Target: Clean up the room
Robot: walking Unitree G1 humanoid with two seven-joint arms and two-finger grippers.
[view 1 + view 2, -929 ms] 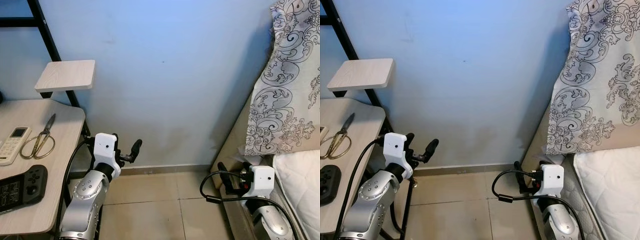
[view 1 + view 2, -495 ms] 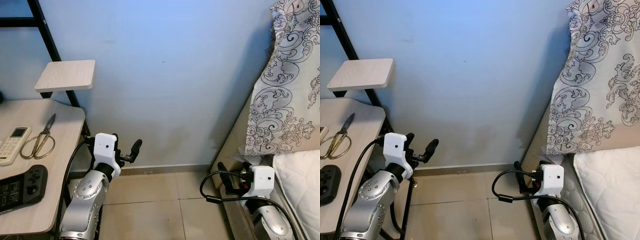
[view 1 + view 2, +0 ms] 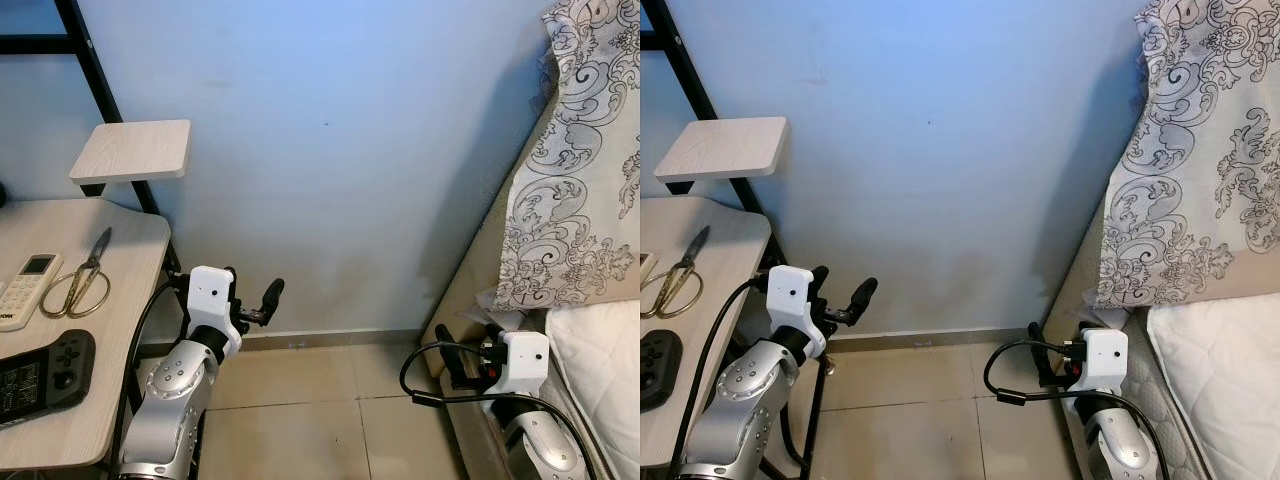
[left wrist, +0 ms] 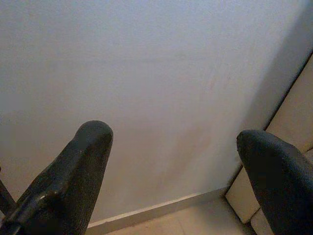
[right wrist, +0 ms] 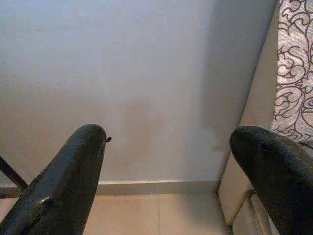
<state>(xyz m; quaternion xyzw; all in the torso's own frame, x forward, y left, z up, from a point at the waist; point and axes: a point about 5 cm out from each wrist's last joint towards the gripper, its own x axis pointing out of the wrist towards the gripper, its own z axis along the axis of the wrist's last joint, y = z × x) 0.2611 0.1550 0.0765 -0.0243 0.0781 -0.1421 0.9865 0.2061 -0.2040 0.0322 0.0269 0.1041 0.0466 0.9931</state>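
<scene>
Barely anything shifted; only patterned cloth [image 3: 580,190] edge drifts. Left gripper [image 4: 171,181] and right gripper [image 5: 171,181] both spread wide, empty, facing wall. Scissors [image 3: 82,275], remote [image 3: 25,290], game controller [image 3: 45,372] on desk [image 3: 140,235]; turning left, I risk clipping its edge

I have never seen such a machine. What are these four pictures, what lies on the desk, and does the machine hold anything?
This is a humanoid robot seen from its own cameras. Two pictures come from its head, looking down at a blue wall, a desk on its left and a bed on its right. The other two look along each wrist, between two black fingers. On the desk lie scissors, a remote and a black game console. The left claw and right claw are both open and hold nothing.
</scene>
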